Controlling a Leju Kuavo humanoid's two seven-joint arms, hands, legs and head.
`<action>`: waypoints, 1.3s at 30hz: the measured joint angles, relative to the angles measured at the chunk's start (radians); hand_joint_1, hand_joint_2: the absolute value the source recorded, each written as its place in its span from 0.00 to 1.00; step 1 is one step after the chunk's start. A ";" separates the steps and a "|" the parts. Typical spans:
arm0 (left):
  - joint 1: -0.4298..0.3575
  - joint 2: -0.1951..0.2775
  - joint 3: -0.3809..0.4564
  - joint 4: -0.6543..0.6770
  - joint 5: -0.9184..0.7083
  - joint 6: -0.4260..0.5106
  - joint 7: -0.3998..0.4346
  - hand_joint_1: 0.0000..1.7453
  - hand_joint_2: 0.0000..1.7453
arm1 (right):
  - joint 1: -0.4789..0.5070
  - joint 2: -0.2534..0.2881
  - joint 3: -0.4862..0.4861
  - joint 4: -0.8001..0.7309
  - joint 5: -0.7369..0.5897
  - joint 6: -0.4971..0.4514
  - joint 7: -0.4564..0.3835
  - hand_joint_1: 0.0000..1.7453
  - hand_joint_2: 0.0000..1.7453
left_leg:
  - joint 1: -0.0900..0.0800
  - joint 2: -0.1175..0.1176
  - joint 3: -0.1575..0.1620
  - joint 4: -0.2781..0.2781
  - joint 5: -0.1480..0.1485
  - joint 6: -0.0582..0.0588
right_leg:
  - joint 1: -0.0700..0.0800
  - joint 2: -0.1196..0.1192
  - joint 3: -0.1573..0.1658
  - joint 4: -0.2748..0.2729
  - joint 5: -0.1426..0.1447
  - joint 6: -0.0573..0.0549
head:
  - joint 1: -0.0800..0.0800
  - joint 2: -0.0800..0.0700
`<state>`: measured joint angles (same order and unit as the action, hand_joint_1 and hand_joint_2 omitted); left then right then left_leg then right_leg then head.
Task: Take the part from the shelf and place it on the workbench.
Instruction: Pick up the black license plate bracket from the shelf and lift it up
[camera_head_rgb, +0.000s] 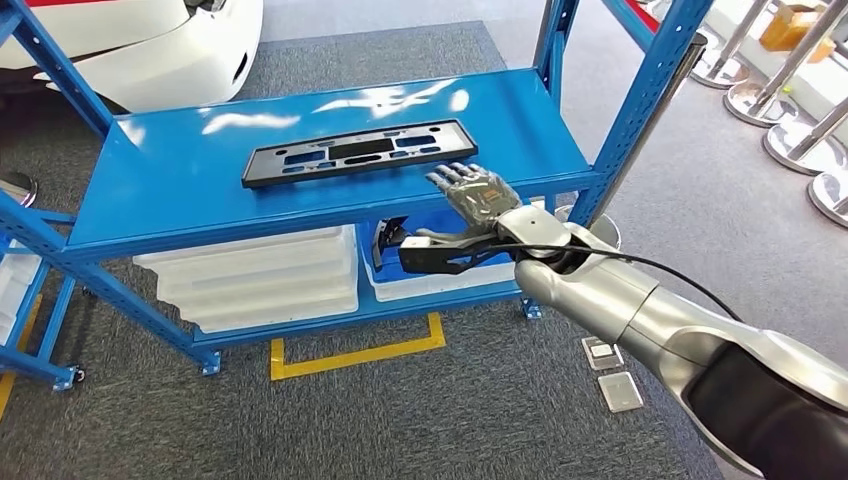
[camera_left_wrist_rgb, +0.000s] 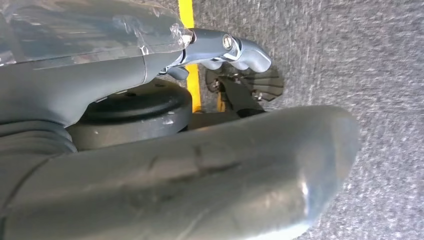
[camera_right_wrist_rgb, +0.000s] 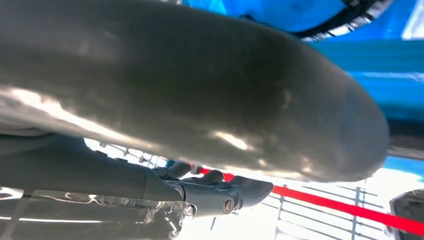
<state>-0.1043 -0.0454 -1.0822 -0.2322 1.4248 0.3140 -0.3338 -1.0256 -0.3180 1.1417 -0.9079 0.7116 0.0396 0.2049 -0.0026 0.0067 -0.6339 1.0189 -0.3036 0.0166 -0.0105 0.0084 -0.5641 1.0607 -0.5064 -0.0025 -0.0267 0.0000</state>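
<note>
Black slotted plastic panel (camera_head_rgb: 360, 152) flat on blue metal shelf top (camera_head_rgb: 180, 185) | long axis runs across the shelf, side to side | right hand (camera_head_rgb: 475, 190) empty, fingers spread, just beside panel's right end | left hand (camera_left_wrist_rgb: 235, 50) hangs over floor, fingers extended, grip unclear

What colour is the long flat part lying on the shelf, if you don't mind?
Black; the part shows best in the head view.

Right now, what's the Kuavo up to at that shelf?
It is reaching for the black plastic part lying flat on the blue shelf's top level. The right hand hovers open over the shelf's front right area, fingers apart, just short of the part's right end and holding nothing. The left hand hangs over the carpet.
</note>
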 joint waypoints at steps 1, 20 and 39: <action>0.000 -0.001 0.000 0.000 0.000 0.000 0.000 0.00 0.00 | -0.004 0.001 -0.001 -0.001 -0.001 -0.002 -0.005 0.00 0.00 | 0.001 -0.001 0.013 -0.004 -0.001 0.005 | -0.001 -0.001 -0.011 0.027 -0.015 0.003 | 0.005 0.000; -0.007 -0.011 0.001 0.001 0.003 0.027 0.008 0.00 0.00 | -0.068 0.103 0.013 0.000 -0.058 0.031 -0.047 0.00 0.00 | 0.012 -0.004 -0.043 0.250 -0.164 -0.058 | 0.002 -0.006 -0.040 -0.046 0.044 -0.045 | 0.025 0.000; 0.000 -0.012 0.002 0.004 0.001 0.042 0.018 0.00 0.00 | -0.059 0.110 0.030 0.044 -0.095 0.044 -0.028 0.00 0.00 | 0.002 -0.010 0.073 0.002 -0.062 0.002 | 0.003 -0.006 -0.153 0.109 0.022 -0.009 | 0.055 0.000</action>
<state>-0.1039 -0.0578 -1.0807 -0.2285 1.4257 0.3556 -0.3157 -1.0843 -0.2077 1.1719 -0.8639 0.6164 0.0833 0.1769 -0.0006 -0.0034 -0.5605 1.0205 -0.3657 0.0184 -0.0077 0.0027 -0.7170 1.1697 -0.4847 -0.0118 0.0282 0.0000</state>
